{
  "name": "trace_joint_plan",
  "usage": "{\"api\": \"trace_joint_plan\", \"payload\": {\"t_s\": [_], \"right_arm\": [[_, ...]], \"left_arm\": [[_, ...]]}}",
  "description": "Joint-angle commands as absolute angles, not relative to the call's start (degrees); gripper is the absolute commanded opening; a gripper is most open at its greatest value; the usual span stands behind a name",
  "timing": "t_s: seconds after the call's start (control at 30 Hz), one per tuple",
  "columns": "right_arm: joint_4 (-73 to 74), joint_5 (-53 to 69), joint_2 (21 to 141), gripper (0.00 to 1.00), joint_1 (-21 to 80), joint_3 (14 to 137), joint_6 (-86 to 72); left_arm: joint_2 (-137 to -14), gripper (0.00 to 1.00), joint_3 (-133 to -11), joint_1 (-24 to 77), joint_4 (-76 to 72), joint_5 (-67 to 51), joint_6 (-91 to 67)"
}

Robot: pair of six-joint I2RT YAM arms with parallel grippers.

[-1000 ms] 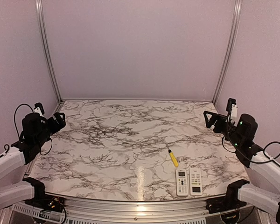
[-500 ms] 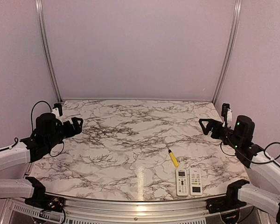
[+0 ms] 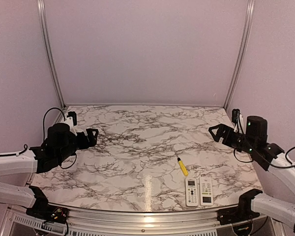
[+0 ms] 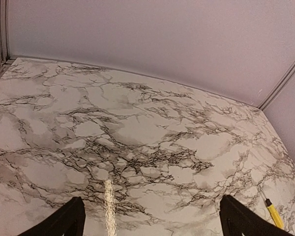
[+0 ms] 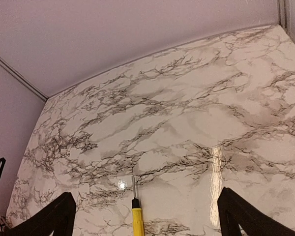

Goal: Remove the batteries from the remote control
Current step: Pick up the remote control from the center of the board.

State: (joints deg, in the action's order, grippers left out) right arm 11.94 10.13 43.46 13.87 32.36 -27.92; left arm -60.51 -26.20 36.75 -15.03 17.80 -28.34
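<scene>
Two white rectangular plastic remotes (image 3: 191,191) (image 3: 206,191) lie nearer the spread right end effector (image 3: 214,133) than the spread left end effector (image 3: 93,136).

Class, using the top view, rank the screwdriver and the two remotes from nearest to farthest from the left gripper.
From the left gripper:
1. Screwdriver, right of centre.
2. Left-hand remote, at the near edge.
3. Right-hand remote, beside it, farther right.

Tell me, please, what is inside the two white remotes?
The left remote and right remote lie face up on the table; only buttons and screens show. Their backs and whatever is inside are hidden.
</scene>
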Motion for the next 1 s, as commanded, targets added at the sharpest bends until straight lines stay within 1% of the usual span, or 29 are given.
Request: {"api": "trace_joint_plan", "payload": {"t_s": [0.0,0.2,0.4,0.5,0.63,0.8,0.97], "right_arm": [[22.27,2.31,44.37,0.99,20.74,37.36,-29.60],[30.22,-6.99,47.27,0.99,33.55,43.38,-33.56],[32.68,-10.96,51.84,0.99,44.56,42.89,-39.47],[33.02,-13.59,55.13,0.99,49.60,42.96,-41.87],[34.69,-16.57,60.07,0.99,54.80,44.09,-44.97],[36.65,-17.30,65.28,0.99,59.56,44.11,-49.20],[37.02,-16.18,67.52,0.99,60.91,42.18,-51.76]], "left_arm": [[-61.81,0.99,-27.17,38.06,-17.29,24.49,-30.26],[-62.92,0.99,-27.94,41.11,-17.59,27.06,-32.83],[-61.51,0.99,-27.54,43.74,-16.79,33.36,-34.17],[-59.57,0.99,-26.10,43.77,-16.94,34.18,-34.06],[-58.15,0.99,-25.46,43.77,-16.35,33.82,-33.67],[-57.06,0.99,-24.69,43.77,-15.65,33.17,-33.55],[-55.82,0.99,-24.59,43.77,-14.91,32.31,-33.19]]}}
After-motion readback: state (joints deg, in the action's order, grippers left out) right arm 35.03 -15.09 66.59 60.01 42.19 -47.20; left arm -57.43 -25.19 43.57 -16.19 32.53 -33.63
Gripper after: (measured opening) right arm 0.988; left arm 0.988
